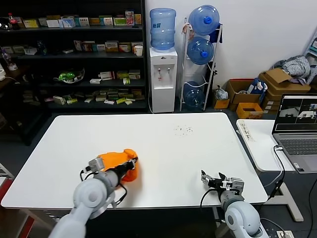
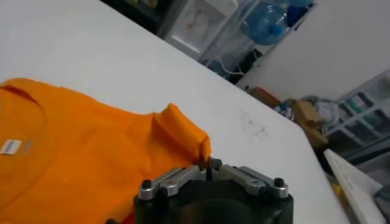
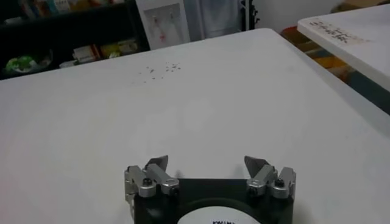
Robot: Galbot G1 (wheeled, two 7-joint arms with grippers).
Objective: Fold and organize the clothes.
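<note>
Toward the lower left of the head view, the bright orange cotton T-shirt [image 1: 120, 163] lies mostly smooth with one end lifted above the white rectangular table [image 1: 163, 148], not yet a tidy fold. Over it sits the left gripper [image 2: 208, 165], fingers pressed together and pinching a raised orange fold, as the wrist view plainly shows. At lower right, the right gripper [image 3: 208, 164] waits spread wide above bare tabletop. Flattening, squaring and placing seem left to do.
</note>
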